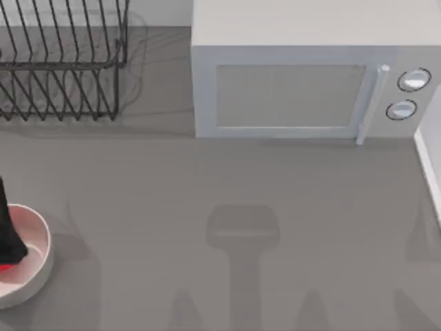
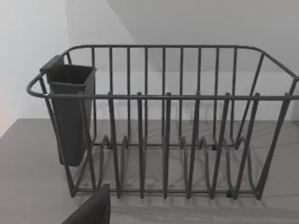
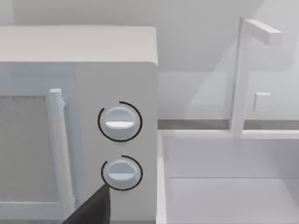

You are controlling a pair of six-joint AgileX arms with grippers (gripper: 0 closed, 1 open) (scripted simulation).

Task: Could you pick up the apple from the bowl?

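Grey surface (image 1: 227,186): bowl (image 1: 38,265), lower left, holds apple (image 1: 5,267); left pincer (image 1: 8,238) reaches in, grip state indeterminable.

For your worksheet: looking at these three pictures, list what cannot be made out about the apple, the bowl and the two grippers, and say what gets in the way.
- The apple: in the top view a red sliver; the left gripper, a dark shape, covers the rest, so grasp and finger state are unclear.
- The bowl: cut off by the top view's left edge.
- Right gripper: in the right wrist view one dark finger tip before the microwave; its opening cannot be judged.
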